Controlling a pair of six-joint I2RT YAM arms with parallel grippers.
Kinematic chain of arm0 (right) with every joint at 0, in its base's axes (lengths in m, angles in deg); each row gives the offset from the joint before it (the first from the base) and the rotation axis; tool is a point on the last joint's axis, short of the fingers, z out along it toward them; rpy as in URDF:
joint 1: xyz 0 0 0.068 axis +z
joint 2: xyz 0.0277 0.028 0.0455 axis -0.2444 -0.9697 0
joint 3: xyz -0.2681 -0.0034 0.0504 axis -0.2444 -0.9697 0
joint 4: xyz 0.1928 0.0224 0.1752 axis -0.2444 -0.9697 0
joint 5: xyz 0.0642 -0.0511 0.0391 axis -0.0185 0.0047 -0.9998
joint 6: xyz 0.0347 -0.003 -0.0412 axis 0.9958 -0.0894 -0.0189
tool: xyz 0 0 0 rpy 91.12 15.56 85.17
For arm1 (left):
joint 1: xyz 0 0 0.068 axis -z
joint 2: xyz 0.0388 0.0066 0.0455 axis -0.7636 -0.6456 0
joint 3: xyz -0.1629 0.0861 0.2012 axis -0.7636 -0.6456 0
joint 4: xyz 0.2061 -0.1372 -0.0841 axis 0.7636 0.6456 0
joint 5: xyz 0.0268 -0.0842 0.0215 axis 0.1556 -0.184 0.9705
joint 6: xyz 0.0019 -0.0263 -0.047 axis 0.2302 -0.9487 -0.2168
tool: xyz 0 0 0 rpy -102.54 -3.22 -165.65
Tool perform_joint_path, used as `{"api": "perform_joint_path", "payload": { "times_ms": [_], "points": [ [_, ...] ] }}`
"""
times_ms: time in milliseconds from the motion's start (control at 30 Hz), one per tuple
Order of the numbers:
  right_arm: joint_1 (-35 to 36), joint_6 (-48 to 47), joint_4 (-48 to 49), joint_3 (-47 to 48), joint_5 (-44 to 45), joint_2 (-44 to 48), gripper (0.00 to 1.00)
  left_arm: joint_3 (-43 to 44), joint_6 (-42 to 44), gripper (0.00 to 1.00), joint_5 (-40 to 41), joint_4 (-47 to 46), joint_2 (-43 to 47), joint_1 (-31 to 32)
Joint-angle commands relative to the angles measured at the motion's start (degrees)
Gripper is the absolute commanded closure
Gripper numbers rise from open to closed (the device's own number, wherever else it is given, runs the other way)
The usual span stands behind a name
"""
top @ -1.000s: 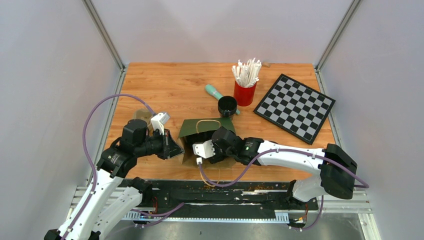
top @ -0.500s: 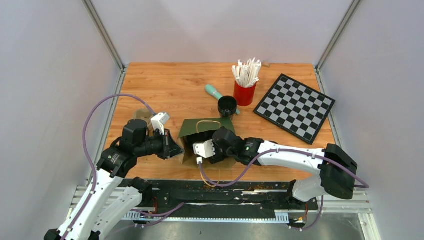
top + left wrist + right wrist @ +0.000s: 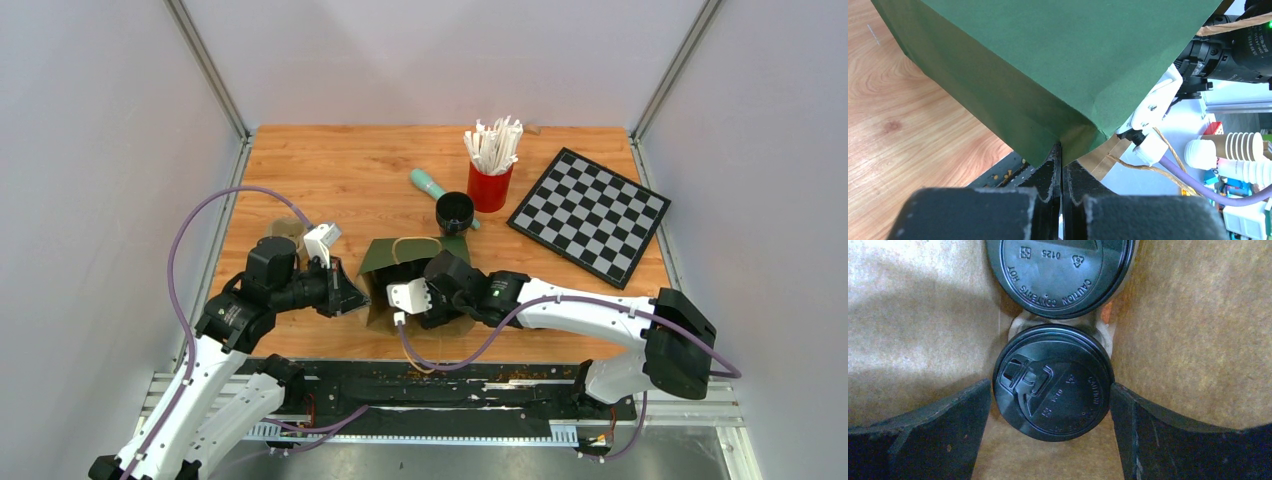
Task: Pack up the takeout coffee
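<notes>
Wooden table [image 3: 330, 170] holds a green paper bag [image 3: 1048, 60], edge pinched tight in the left gripper [image 3: 1062, 150]. Inside, the right gripper [image 3: 1050, 390] fingers, spread wide, flank 1 of 2 lidded coffee cups [image 3: 1053, 382]

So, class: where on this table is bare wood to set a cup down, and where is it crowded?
Bare: the far-left corner of the table, between the left rail and teal tool; the gap between green bag and chessboard. Crowded: black cup by red cup; near centre, where left gripper and right gripper meet the bag.
</notes>
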Motion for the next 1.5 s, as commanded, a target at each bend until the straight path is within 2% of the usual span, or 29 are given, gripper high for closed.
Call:
{"api": "perform_joint_path", "payload": {
  "times_ms": [0,567,700,1200,1467],
  "points": [
    [0.1,0.8,-3.4,2.7,-1.4,2.3,0.12,0.8,-0.5,1.0,-0.4,-1.2,0.1,0.1],
    [1.0,1.0,-6.8,5.0,-1.9,2.4,0.08,1.1,-1.6,1.0,-1.1,-1.8,-0.3,0.1],
    [1.1,1.2,-7.2,5.5,-2.8,2.4,0.01,1.2,-1.9,1.0,-1.2,-1.9,-0.4,0.1],
    [2.2,2.0,-9.6,7.8,-4.6,2.4,0.07,1.3,-1.9,1.0,-1.3,-1.8,-0.6,0.1],
    [2.3,3.1,-11.1,9.8,-4.7,2.5,0.04,2.3,-1.3,1.0,-1.1,-0.9,-1.2,0.1]
  ]
}}
